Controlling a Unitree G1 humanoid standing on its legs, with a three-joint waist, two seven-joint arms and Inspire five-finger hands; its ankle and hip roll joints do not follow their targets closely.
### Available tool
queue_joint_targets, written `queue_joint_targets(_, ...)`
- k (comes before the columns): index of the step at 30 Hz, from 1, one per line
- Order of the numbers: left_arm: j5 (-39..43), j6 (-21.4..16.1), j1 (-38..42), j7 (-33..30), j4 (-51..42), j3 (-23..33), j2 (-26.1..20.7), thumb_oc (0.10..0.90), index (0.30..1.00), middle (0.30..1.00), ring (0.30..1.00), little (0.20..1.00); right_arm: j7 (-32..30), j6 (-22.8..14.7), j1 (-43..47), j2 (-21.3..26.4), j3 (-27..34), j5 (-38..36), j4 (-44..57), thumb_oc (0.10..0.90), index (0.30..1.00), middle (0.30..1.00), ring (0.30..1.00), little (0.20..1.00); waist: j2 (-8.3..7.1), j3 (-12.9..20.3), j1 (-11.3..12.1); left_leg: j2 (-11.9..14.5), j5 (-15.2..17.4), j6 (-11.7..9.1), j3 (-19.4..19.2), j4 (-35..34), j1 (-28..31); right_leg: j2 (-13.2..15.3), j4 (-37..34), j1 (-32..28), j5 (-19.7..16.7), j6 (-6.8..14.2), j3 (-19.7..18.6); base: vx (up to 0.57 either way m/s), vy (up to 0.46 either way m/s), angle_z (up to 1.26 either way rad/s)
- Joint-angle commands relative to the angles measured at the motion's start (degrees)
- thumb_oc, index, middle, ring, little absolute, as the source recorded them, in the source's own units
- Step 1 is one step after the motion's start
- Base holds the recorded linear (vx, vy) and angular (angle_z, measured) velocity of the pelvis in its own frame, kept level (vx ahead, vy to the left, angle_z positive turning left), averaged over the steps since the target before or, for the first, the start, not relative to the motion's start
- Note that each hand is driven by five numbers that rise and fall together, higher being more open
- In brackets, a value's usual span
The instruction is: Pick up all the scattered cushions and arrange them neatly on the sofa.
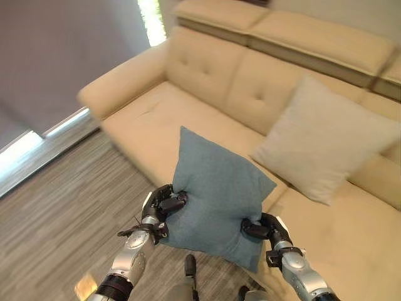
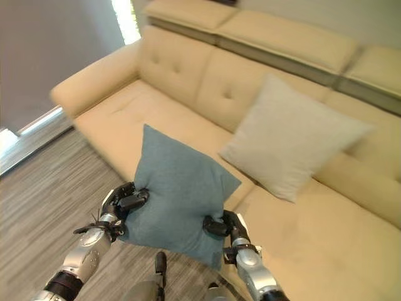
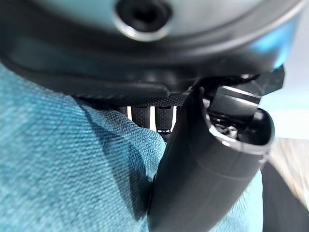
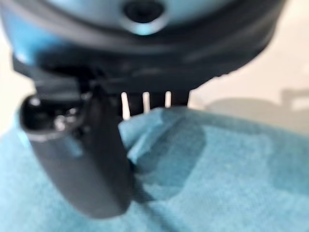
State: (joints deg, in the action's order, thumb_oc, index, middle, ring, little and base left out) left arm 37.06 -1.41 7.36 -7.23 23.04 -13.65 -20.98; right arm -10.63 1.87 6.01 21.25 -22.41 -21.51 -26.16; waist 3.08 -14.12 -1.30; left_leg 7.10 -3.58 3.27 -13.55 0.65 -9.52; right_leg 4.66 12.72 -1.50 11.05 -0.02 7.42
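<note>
Both my dark left hand and right hand pinch the square teal fabric cushion upright, the cream sofa seat straight ahead, beige cushion to its right.

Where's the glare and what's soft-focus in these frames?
Left eye view: blown-out window strip above the sofa armrest, bright patch on the floor. Left wrist view: thumb and left hand blurred, blue cushion weave sharp. Right wrist view: all soft, right hand casts a shadow on the cushion.
</note>
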Motion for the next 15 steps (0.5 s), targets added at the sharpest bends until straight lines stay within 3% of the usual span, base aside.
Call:
queue_joint_targets(1, -0.36, -4.88, 1.16, 3.37, -6.02, -1.36, 1.30, 0.400, 0.300, 0.300, 0.300, 0.300, 6.03, -7.67, 8.74, -7.29, -4.69, -0.54, 9.24, 0.400, 0.300, 0.300, 0.300, 0.300, -3.43, 5.31, -1.29, 3.30, 5.71, -5.73, -0.19, 10.78, 3.90, 1.40, -1.28, 0.88, -1.67, 4.34, 0.27, -0.01, 0.131, 0.63)
queue_joint_targets(2, -0.36, -4.88, 1.17, 3.37, -6.03, -1.34, 1.30, 0.400, 0.300, 0.300, 0.300, 0.300, 6.03, -7.68, 8.76, -7.30, -4.70, -0.54, 9.22, 0.400, 0.300, 0.300, 0.300, 0.300, -3.37, 5.49, -1.33, 3.37, 5.49, -5.77, -0.14, 10.62, 3.70, 1.29, -1.46, 1.05, -1.88, 4.28, 0.32, 0.00, 0.241, 0.83)
queue_joint_targets(5, -0.21, -4.67, -0.09, 3.21, -5.46, -0.35, 1.23, 0.400, 0.300, 0.300, 0.300, 0.300, 6.52, -7.55, 9.72, -7.91, -5.77, -0.41, 8.10, 0.400, 0.300, 0.300, 0.300, 0.300, -4.06, 5.80, -0.33, 9.27, 2.25, -7.80, -0.16, 9.03, 4.67, 3.97, -1.56, 0.15, -1.77, 5.24, 4.62, 0.05, 0.284, 0.91)
queue_joint_targets(6, -0.60, -4.42, -0.08, 3.07, -4.57, -0.19, 1.17, 0.400, 0.300, 0.300, 0.300, 0.300, 6.54, -7.41, 10.16, -8.16, -5.95, -0.59, 7.77, 0.400, 0.300, 0.300, 0.300, 0.300, -4.31, 5.88, 0.10, 12.85, 0.09, -9.67, -2.76, 7.49, 4.48, 5.85, -1.89, -0.95, -1.17, 6.38, 7.25, 0.06, 0.334, 1.09)
queue_joint_targets(7, -0.62, -4.43, -0.05, 3.05, -4.59, -0.15, 1.13, 0.400, 0.300, 0.300, 0.300, 0.300, 6.55, -7.43, 10.23, -8.21, -5.96, -0.60, 7.76, 0.400, 0.300, 0.300, 0.300, 0.300, -4.22, 5.60, -0.09, 13.05, -0.93, -9.30, -3.05, 7.29, 4.25, 5.71, -2.00, -0.85, -1.80, 6.12, 7.84, 0.14, 0.468, 1.17)
queue_joint_targets(8, -0.82, -4.36, 0.07, 3.28, -4.82, -0.09, 0.87, 0.400, 0.300, 0.300, 0.300, 0.300, 6.44, -7.19, 10.29, -8.41, -6.15, -0.70, 7.30, 0.400, 0.300, 0.300, 0.300, 0.300, -3.80, 6.01, 0.14, 14.05, -0.90, -10.90, -5.51, 5.33, 5.38, 7.03, -2.12, -1.79, -1.17, 7.29, 9.83, 0.06, 0.376, 1.06)
queue_joint_targets(10, -1.45, -4.07, 0.20, 3.56, -4.87, -0.51, 0.47, 0.400, 0.300, 0.300, 0.300, 0.300, 6.58, -7.17, 10.32, -8.65, -6.05, -0.63, 7.43, 0.400, 0.300, 0.300, 0.300, 0.300, -3.38, 6.11, 0.23, 13.97, -1.64, -10.96, -6.60, 4.28, 5.57, 7.87, -2.25, -2.35, -2.08, 7.75, 11.50, 0.10, 0.349, 0.65)
queue_joint_targets(12, -2.41, -4.04, -0.23, 3.96, -4.37, -0.15, 0.12, 0.400, 0.300, 0.300, 0.300, 0.300, 6.86, -6.88, 9.73, -8.98, -5.58, -0.44, 7.64, 0.400, 0.300, 0.300, 0.300, 0.300, -3.59, 6.19, 0.70, 11.69, -0.17, -10.64, -5.71, 4.98, 4.80, 10.49, -1.29, -2.46, -4.19, 9.32, 11.61, 0.16, 0.400, 0.44)
queue_joint_targets(15, -3.81, -3.59, -1.63, 4.72, -4.61, 0.11, 0.08, 0.400, 0.300, 0.300, 0.300, 0.300, 7.98, -6.58, 8.05, -10.25, -5.72, -0.95, 7.34, 0.400, 0.300, 0.300, 0.300, 0.300, -4.54, 6.02, 1.28, 6.70, 4.03, -7.21, -5.65, 6.82, 4.42, 17.02, 4.56, -1.94, -12.51, 11.27, 10.67, 0.22, 0.479, 0.57)
